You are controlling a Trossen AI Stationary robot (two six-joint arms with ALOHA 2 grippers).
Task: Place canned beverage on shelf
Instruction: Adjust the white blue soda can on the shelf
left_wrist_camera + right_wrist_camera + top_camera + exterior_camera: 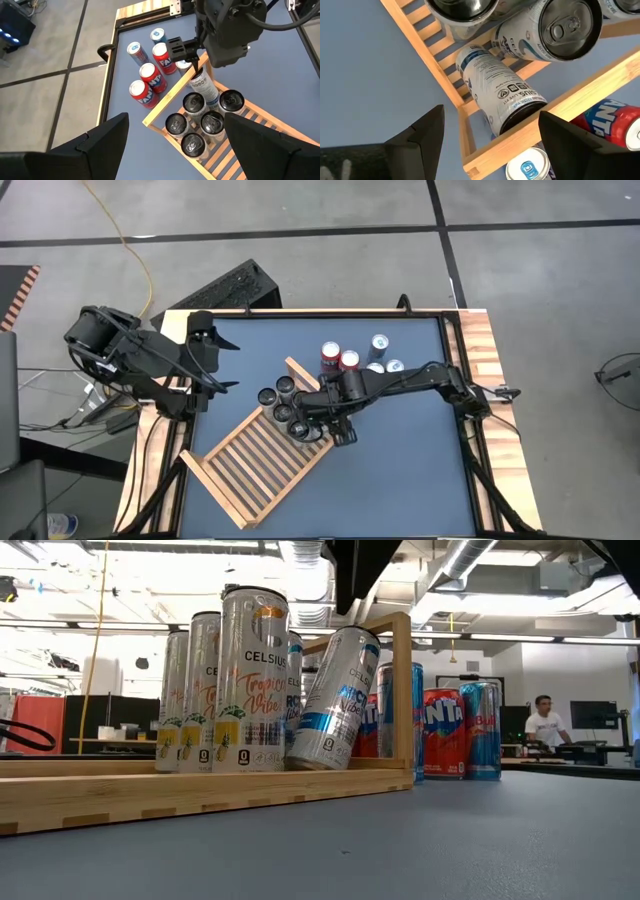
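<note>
At table's left edge we see the L arm parked, left gripper (228, 363) w/ fingers spread wide, nothing between them, well apart from the shelf (250, 470).

Next over, the shelf lies flat on the table (400, 470), turned at an angle, one end near the front-left of the table, the other end toward the middle. We count five upright cans (212, 123) bunched at that middle end, dark tops up; low view shows silver Celsius labels on them.

Just beside that bunch, in the shelf's corner, a sixth can, the tilted can (495, 90), has its base down on the slats next to the upright ones & its top tipped toward the frame rail. It rests against the rail.

Over it hangs the right gripper (325, 425), R arm stretched in from the table's right edge. Its fingers stand apart, one each side of the tilted can; wrist view shows space betw. fingers & can, so no grip.

Past the rail, on bare table: red cans (340, 358), then blue cans (380, 345), all upright, close together, off the shelf.

Far right in low view, a person (545, 720) in the room behind.
</note>
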